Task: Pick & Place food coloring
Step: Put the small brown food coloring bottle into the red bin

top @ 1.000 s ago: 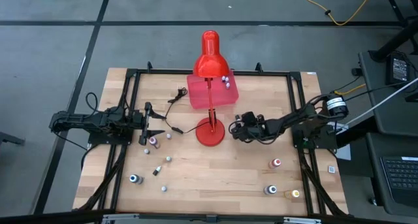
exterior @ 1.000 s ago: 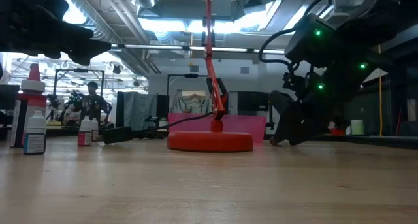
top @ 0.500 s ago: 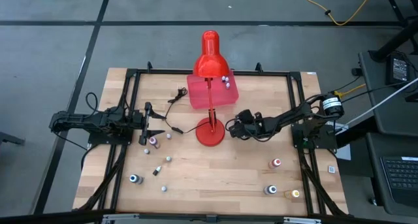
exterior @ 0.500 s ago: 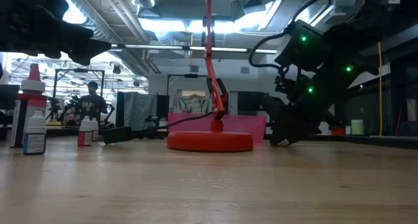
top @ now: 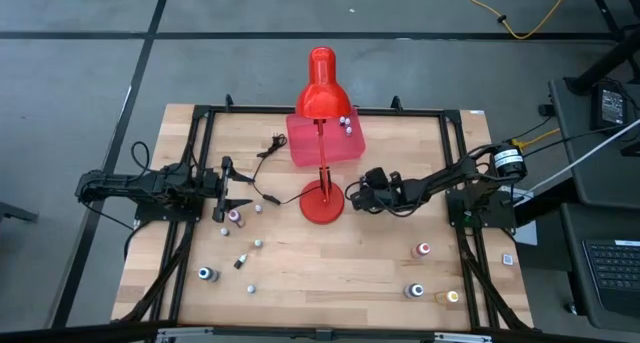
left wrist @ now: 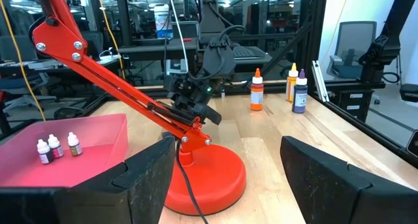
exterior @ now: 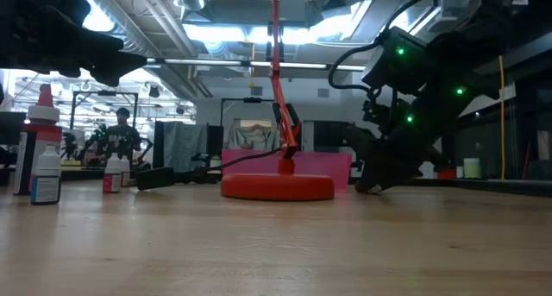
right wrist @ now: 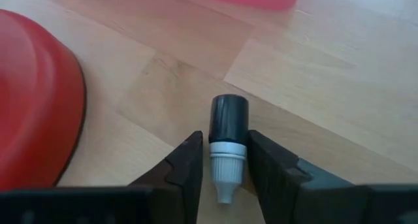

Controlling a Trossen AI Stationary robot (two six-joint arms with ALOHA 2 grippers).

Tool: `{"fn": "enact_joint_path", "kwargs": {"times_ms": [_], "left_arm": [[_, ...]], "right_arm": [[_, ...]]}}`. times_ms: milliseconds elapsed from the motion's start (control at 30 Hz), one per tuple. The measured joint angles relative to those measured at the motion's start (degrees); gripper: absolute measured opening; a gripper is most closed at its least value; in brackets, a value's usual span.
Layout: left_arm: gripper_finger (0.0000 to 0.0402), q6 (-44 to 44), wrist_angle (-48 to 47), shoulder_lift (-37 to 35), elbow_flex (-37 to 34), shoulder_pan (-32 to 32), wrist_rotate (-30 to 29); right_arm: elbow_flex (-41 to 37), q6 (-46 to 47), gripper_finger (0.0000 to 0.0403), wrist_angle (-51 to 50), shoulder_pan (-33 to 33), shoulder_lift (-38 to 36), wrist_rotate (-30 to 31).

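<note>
Jaws of right gripper (right wrist: 224, 160), near desk centre beside lamp base (top: 323, 203), have narrowed onto a lying dark food coloring bottle (right wrist: 227, 142); lift judged next. Left gripper (top: 238, 191) waits spread near left edge.

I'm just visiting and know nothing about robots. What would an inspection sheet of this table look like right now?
Surface: pale wooden table in a black frame.
Job's things: three tiny bottles in the pink translucent tray; one dark-bodied, pale-capped bottle lying between the right gripper's fingers; others scattered, such as a red-bodied one.
Clutter: tall red desk lamp at the centre.
Grippers: right gripper low beside the lamp base, its fingers against the lying bottle; left gripper open, waiting at the table's left.
Cables: black lamp cord on the wood; yellow cable on the floor.
Surroundings: grey floor, a person far behind.
</note>
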Motion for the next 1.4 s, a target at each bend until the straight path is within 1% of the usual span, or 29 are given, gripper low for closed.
{"fn": "enact_joint_path", "kwargs": {"times_ms": [100, 233, 300, 467, 600, 667, 800, 933, 1067, 1267, 1400], "left_arm": [[0.0273, 0.0, 0.0, 0.0, 0.0, 0.0, 0.0], [0.0272, 0.0, 0.0, 0.0, 0.0, 0.0, 0.0], [0.0273, 0.0, 0.0, 0.0, 0.0, 0.0, 0.0], [0.0273, 0.0, 0.0, 0.0, 0.0, 0.0, 0.0], [0.0271, 0.0, 0.0, 0.0, 0.0, 0.0, 0.0], [0.0272, 0.0, 0.0, 0.0, 0.0, 0.0, 0.0], [0.0274, 0.0, 0.0, 0.0, 0.0, 0.0, 0.0], [0.0272, 0.0, 0.0, 0.0, 0.0, 0.0, 0.0], [0.0272, 0.0, 0.0, 0.0, 0.0, 0.0, 0.0], [0.0274, 0.0, 0.0, 0.0, 0.0, 0.0, 0.0], [0.0271, 0.0, 0.0, 0.0, 0.0, 0.0, 0.0]], "right_arm": [[0.0, 0.0, 0.0112, -0.1, 0.0, -0.4, -0.3], [-0.2, 0.1, 0.0084, -0.6, 0.1, -2.9, -3.9], [-0.2, -0.1, 0.0073, -1.3, 0.3, -4.8, -4.7], [-0.2, -1.0, 0.0073, -4.1, 0.1, -8.2, -5.2], [-0.2, -2.1, 0.0084, -4.9, 0.1, -11.0, -8.0], [0.0, -3.1, 0.0082, -5.2, 0.1, -12.7, -9.5], [2.3, -5.4, 0.0072, -10.3, -0.4, -16.3, -11.2], [5.7, -6.4, 0.0072, -15.9, -3.4, -19.7, -13.1], [10.6, -6.5, 0.0077, -21.5, -7.4, -21.6, -15.9], [20.3, -7.8, 0.0072, -30.5, -14.6, -21.3, -22.8], [26.1, -10.5, 0.0074, -35.7, -19.8, -20.3, -25.7]]}}
